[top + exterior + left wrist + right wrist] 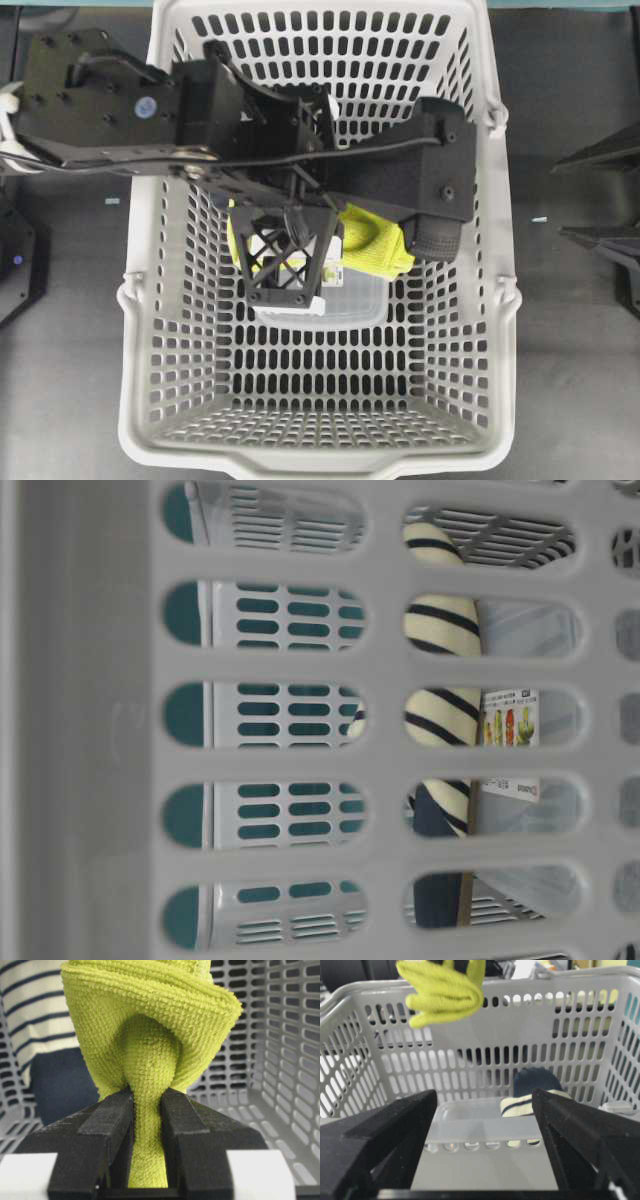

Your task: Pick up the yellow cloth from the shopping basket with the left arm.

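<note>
My left gripper (147, 1105) is shut on the yellow cloth (150, 1020); a pinched fold runs down between the black fingers (112, 1120) and the rest bunches beyond them. In the overhead view the left arm reaches over the light-grey shopping basket (505, 300), and its lattice gripper (288, 262) hangs over the middle with the cloth (375, 240) showing beside it. In the right wrist view the cloth (445, 990) hangs clear above the basket's rim (520, 987). My right gripper (485, 1110) is open and empty outside the basket's wall, at the overhead view's right edge (592, 195).
A cream-and-navy striped slipper (35, 1010) lies in the basket, seen also in the right wrist view (530, 1102) and the table-level view (440, 710). A clear plastic container (470, 1120) with a printed label (510, 720) lies on the basket floor (320, 400).
</note>
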